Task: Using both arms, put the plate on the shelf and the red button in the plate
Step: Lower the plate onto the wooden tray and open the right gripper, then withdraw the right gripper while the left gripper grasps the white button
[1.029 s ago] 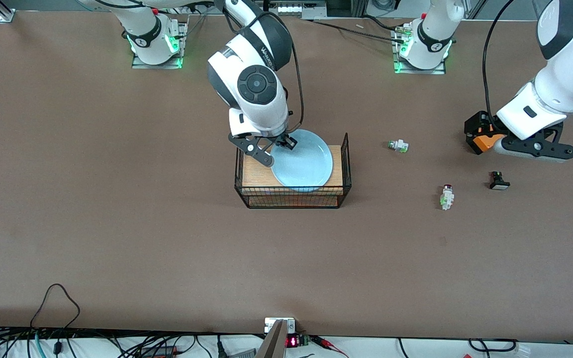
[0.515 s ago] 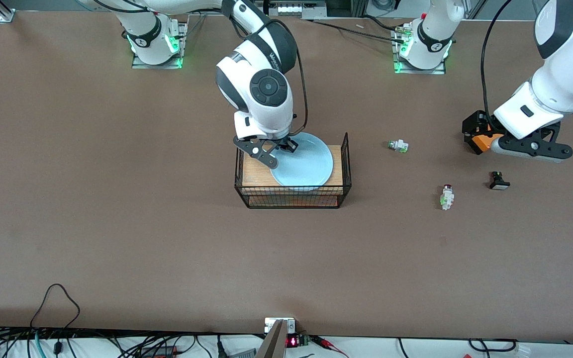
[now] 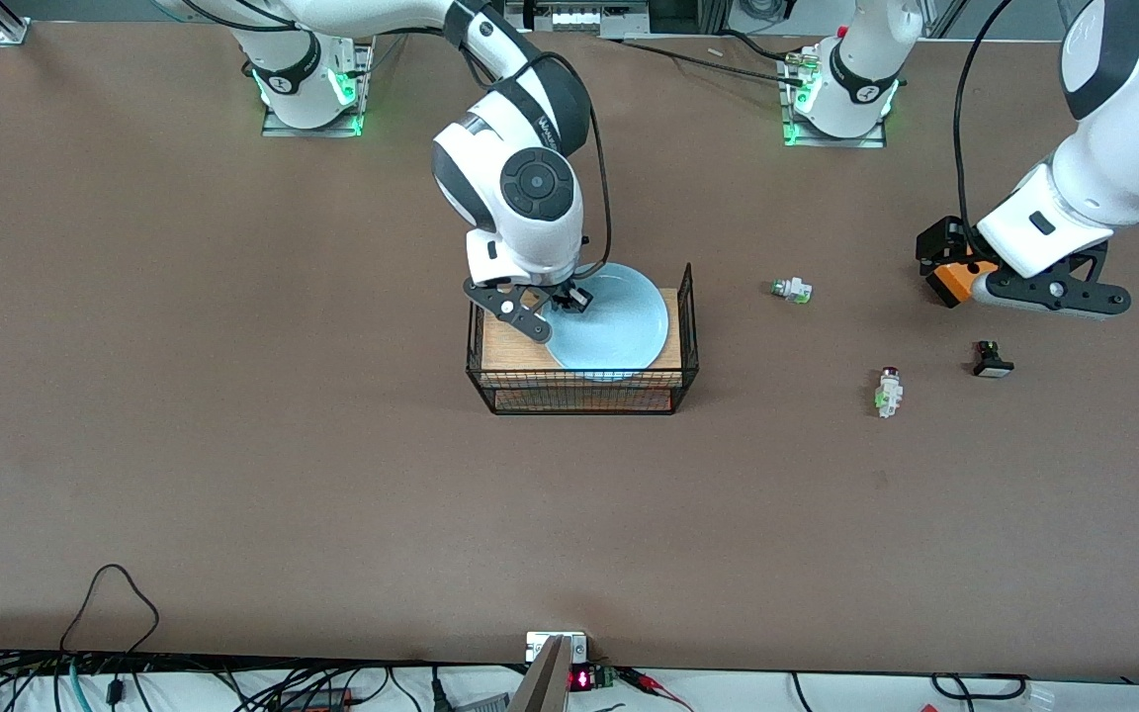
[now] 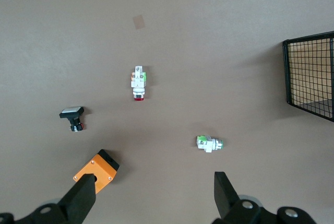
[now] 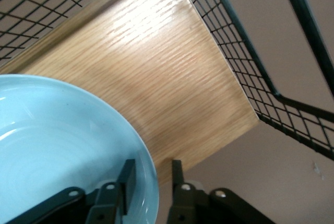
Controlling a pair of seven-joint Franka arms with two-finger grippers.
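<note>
Over the last second the right arm lowers the plate (image 3: 609,326) a little, onto the wooden shelf (image 3: 508,346) of the wire rack (image 3: 584,388). The right gripper (image 3: 558,307) has moved with it and hangs over the rack's end nearer the right arm. In the right wrist view its fingers (image 5: 127,178) straddle the plate's raised rim, one inside the plate and one outside; a sliver of gap shows at the outer finger, so the right gripper appears to be letting go of the plate. The plate already rests on the wood.

The left gripper (image 3: 1014,287) has drifted slightly upward in the front view and hovers over bare surface near the left arm's end, fingers spread wide and holding nothing. An orange box (image 4: 96,167) lies on the surface by one of its fingers.

The red button (image 3: 888,392) lies untouched on the surface, nearer the front camera than the white-green part (image 3: 791,290) and beside the black part (image 3: 992,360).

The plate placement looks nearly finished; the button pickup is not yet begun.
</note>
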